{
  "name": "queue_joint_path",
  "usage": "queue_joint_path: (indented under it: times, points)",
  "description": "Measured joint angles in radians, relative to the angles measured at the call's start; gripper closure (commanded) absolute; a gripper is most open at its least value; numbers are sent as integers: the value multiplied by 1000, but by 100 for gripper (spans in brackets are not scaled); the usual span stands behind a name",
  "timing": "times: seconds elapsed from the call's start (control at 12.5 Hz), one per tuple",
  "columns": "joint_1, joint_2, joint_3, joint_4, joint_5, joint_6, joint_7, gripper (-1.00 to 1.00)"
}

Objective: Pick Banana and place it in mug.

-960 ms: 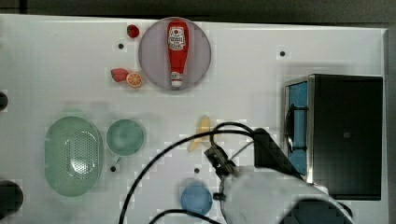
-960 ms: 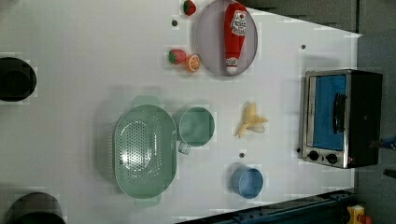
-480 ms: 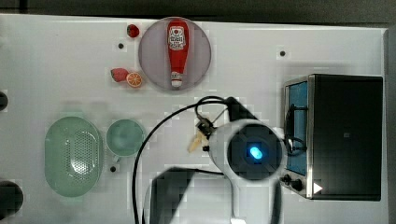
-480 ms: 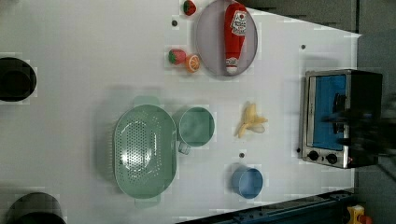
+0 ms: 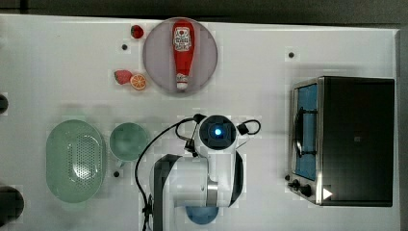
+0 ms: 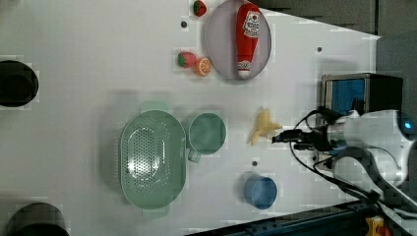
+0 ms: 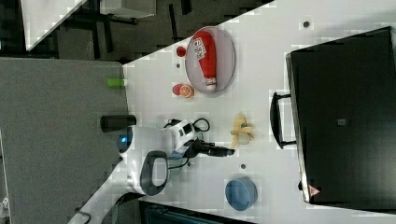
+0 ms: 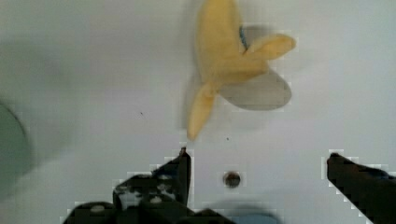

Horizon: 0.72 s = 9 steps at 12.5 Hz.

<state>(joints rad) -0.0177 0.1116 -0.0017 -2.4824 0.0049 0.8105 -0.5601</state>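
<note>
table (image 6: 74, 44): white | on it: banana (image 6: 262, 127), mug (image 6: 207, 133), strainer (image 6: 152, 158), blue cup (image 6: 260, 191), plate (image 6: 219, 44) w/ ketchup, strawberries (image 6: 186, 59) + orange slice (image 6: 202, 66), toaster oven (image 5: 353, 139)

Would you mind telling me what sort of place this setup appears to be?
Probably a lab tabletop staged as a toy kitchen. A white table carries play food, a banana and a ketchup bottle on a plate, beside a toaster oven, with the robot's gripper open above.
</note>
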Motion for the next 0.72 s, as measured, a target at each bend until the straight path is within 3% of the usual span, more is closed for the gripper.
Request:
queue_joint_path:
  times: [0.4,0.56,0.64,0.72]
  points:
    - [-8,129,-5,23,-5,249,-100,-100]
    - [-10,179,-11,31,-15,269,-112,-100]
    - [-17,202,-9,31,-16,297,-114,-91]
    - [-8,229,-23,33,-30,341,-115,-68]
